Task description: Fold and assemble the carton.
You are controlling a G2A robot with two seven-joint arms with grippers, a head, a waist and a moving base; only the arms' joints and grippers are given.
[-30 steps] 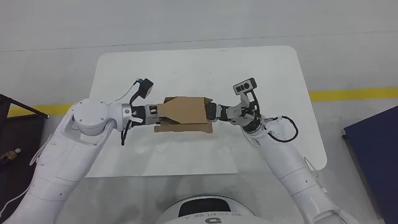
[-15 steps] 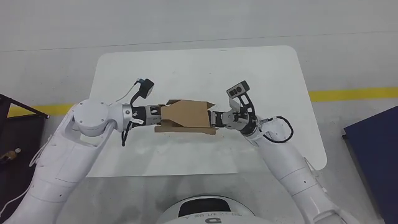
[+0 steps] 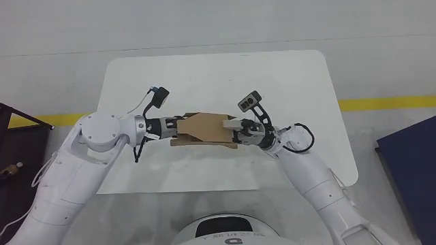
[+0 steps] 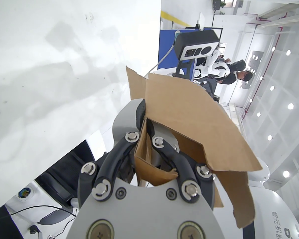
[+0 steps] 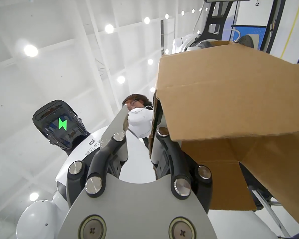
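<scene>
Plainly, the left gripper [image 4: 145,121] is clamped on a flap of the carton [image 3: 204,127], with the cardboard edge pinched between both fingers [image 4: 125,119]. Beyond those fingers the carton's brown panels spread out and block most of the opposite arm. The right gripper [image 5: 139,125] stands spread. The carton's end wall lies against one finger [image 5: 162,138], and the other finger [image 5: 118,123] is well apart from it and touches nothing. Between the two grippers the carton sits over the white table [image 3: 204,82]; whether it rests on it I cannot tell. A yellow floor line [image 3: 388,102] and a blue panel [image 3: 409,170] lie off past the right gripper's side.
</scene>
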